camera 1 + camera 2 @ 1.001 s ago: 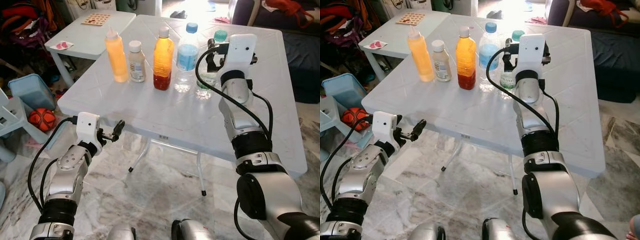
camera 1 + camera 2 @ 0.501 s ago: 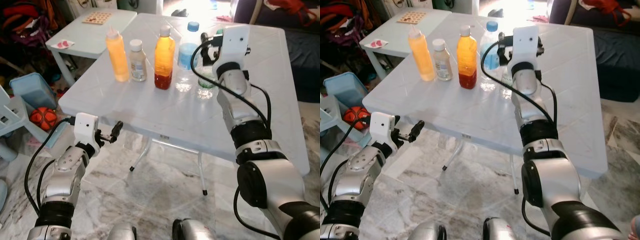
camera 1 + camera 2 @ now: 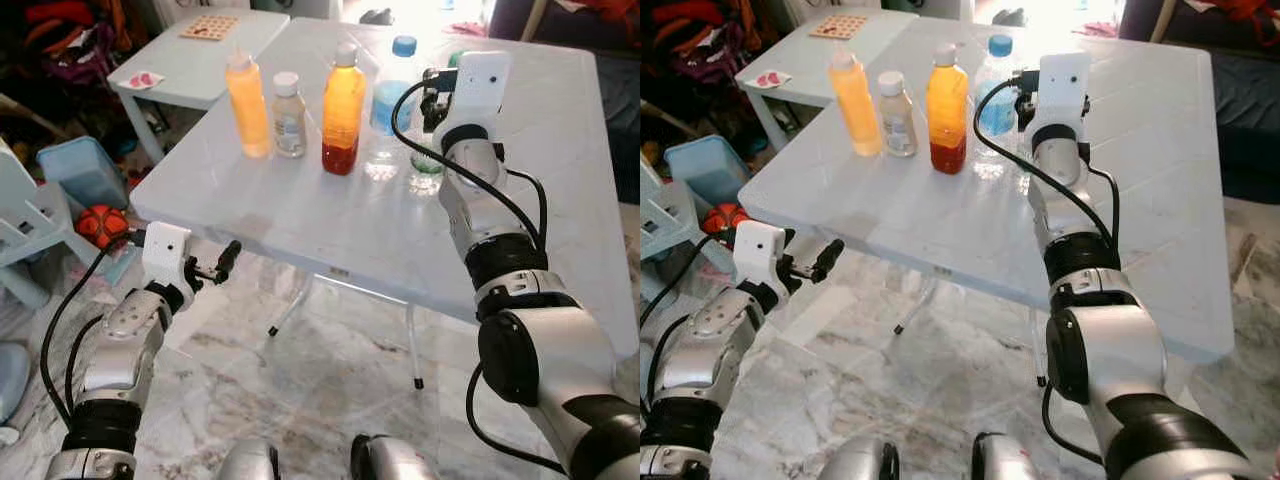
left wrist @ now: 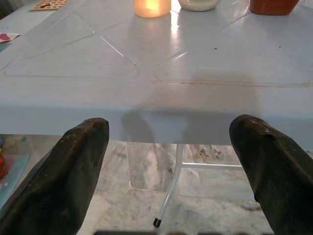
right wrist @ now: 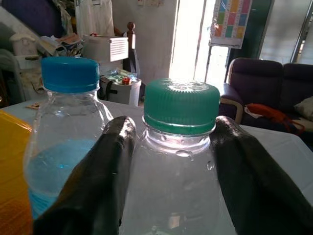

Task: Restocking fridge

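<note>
Flanking the neck of a clear bottle with a green cap (image 5: 181,105), one black finger (image 5: 93,181) on each side, pressed against the plastic just below the cap: right gripper (image 5: 171,161), reaching over the white table (image 3: 330,215) toward its far edge. Standing just beside that bottle, a water bottle with a blue cap (image 5: 68,127). Lined up along the same far part of the table: an orange juice bottle (image 3: 342,110), a small pale bottle (image 3: 288,115), and a yellow squeeze bottle (image 3: 247,105). Spread wide and holding nothing, fingers (image 4: 73,171) of the left gripper (image 3: 215,268), hanging just off the table's near edge over marble floor (image 3: 330,380).
</note>
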### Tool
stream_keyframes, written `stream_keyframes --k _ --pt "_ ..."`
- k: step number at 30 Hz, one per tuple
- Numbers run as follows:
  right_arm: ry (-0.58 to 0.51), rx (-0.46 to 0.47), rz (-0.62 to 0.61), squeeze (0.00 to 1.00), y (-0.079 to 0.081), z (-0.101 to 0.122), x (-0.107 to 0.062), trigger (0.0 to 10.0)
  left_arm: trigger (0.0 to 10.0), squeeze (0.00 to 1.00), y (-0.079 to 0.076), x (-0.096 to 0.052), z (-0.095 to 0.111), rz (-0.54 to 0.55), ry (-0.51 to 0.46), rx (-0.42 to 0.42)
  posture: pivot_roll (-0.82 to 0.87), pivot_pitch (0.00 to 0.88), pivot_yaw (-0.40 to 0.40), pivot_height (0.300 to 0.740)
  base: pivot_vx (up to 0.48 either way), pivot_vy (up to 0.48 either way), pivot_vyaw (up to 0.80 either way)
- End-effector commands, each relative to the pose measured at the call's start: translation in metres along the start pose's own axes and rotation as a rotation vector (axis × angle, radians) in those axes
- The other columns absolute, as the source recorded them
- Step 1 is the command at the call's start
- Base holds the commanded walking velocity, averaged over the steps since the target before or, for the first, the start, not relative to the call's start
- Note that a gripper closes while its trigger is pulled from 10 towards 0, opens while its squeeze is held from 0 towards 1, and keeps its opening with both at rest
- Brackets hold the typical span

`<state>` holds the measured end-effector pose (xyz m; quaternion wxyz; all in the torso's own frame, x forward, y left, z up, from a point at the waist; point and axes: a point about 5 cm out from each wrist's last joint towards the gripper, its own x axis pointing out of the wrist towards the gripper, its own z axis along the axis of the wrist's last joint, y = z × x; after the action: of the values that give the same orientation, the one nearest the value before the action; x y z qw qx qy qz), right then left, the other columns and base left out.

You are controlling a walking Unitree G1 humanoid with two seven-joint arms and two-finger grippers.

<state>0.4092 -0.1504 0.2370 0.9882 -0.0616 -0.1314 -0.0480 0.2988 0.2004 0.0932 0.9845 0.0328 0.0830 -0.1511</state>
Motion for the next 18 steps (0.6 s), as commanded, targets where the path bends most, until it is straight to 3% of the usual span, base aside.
stream_keyframes --k 1,4,5,15,16,18 --pt "-0.023 0.0 -0.003 0.0 0.001 0.008 0.004 0.9 10.0 0.0 0.002 -0.001 0.004 0.003 -0.001 0.02 0.15 0.075 0.089 0.74 0.0 0.0 0.0" --pt "-0.024 -0.009 0.001 0.0 0.001 0.007 0.003 0.6 10.0 0.0 0.002 0.0 0.004 0.003 0.0 0.02 0.15 0.075 0.086 0.74 0.0 0.0 0.0" --pt "-0.024 -0.01 0.002 0.0 0.001 0.007 0.003 0.1 10.0 0.0 0.002 0.0 0.004 0.003 0.0 0.019 0.15 0.073 0.085 0.74 0.0 0.0 0.0" --pt "-0.061 0.016 0.024 0.0 0.008 0.011 -0.003 0.0 10.0 0.0 0.001 -0.001 0.002 0.008 0.0 0.013 0.14 0.061 0.073 0.74 0.0 0.0 0.0" --pt "-0.054 0.004 0.037 0.0 0.011 0.009 -0.008 2.3 10.0 0.0 0.001 -0.001 0.001 0.009 0.001 0.012 0.13 0.058 0.073 0.74 0.0 0.0 0.0" --pt "-0.045 0.002 0.057 0.0 0.014 0.006 -0.015 2.0 10.0 0.0 0.0 -0.001 0.0 0.01 0.004 0.006 0.13 0.052 0.069 0.74 0.0 0.0 0.0"
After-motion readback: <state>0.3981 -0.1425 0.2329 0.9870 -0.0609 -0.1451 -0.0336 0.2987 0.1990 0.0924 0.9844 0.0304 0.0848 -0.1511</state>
